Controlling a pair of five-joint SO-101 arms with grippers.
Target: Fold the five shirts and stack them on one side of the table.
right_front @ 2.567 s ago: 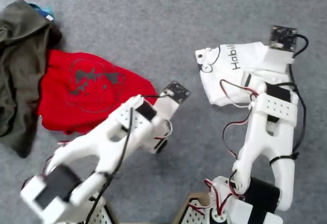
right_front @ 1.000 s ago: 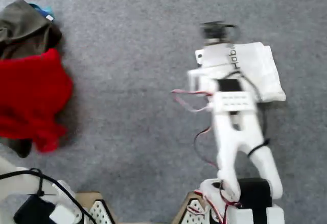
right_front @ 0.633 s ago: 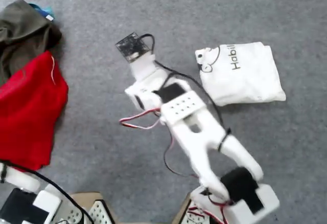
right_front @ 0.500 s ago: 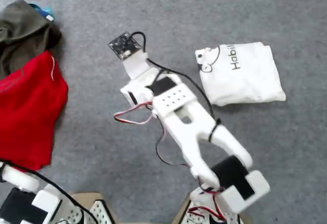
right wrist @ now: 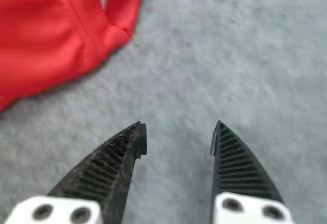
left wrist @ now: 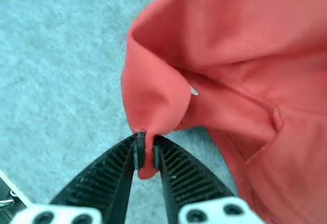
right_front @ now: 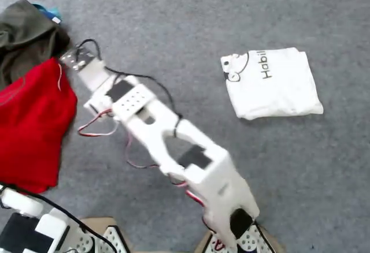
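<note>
Jaws on the left gripper [left wrist: 145, 151] are clamped together on a small fold at the edge of the crumpled red cotton shirt [left wrist: 240, 55], and the cloth bunches up from that pinch. Those of the right gripper [right wrist: 180, 132] stand wide apart with nothing between them, above the grey felt-covered table [right wrist: 230, 55] just beside the red shirt's hem. From above, the white right arm [right_front: 167, 143] stretches slantwise from its base toward the red shirt, its wrist next to the shirt's upper edge. A rumpled dark olive-green shirt [right_front: 23, 39] lies touching the red shirt on its far side, with a bit of blue cloth [right_front: 53, 14] peeking out beyond it. A folded white shirt with black print [right_front: 272, 82] rests flat well apart from the red shirt, on the other side of the right arm.
</note>
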